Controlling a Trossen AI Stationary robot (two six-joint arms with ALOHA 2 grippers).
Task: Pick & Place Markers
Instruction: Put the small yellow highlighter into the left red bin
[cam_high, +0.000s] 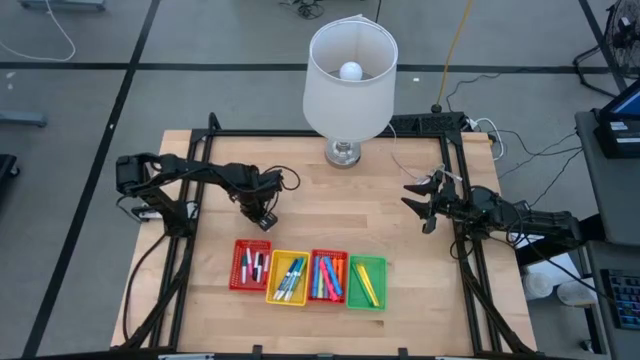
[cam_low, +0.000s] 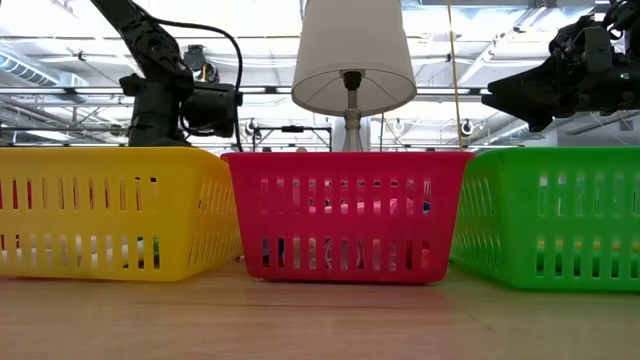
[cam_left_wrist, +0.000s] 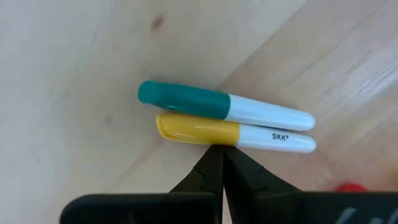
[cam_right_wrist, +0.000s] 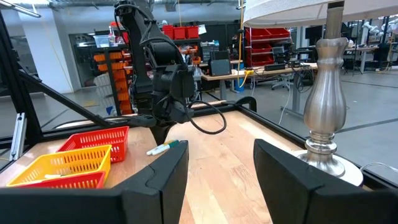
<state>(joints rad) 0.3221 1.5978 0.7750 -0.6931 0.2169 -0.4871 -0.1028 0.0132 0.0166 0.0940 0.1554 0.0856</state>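
Two white markers lie side by side on the wooden table (cam_left_wrist: 74, 74), one with a green cap (cam_left_wrist: 186, 98) and one with a yellow cap (cam_left_wrist: 199, 129). My left gripper (cam_left_wrist: 221, 152) points down, shut, with its tips at the yellow-capped marker's long side. The right wrist view shows this pair of markers (cam_right_wrist: 163, 148) on the table beside my left gripper (cam_right_wrist: 160, 127). In the high view my left gripper (cam_high: 263, 216) stands just behind the trays. My right gripper (cam_high: 422, 203) waits open at the table's right side, holding nothing. My left gripper comes from above with its shut fingertips (cam_left_wrist: 211, 163) at the middle of the yellow-capped marker's long side (cam_left_wrist: 217, 140), where cap meets barrel. I cannot tell whether they touch it. Both markers lie flat on the table.
Four mesh trays stand in a row near the front edge: red (cam_high: 251, 264), yellow (cam_high: 288, 277), red (cam_high: 328, 275) and green (cam_high: 366, 282), each holding markers. A white-shaded lamp (cam_high: 348, 80) stands at the far middle. Bare wood lies between the trays and the lamp.
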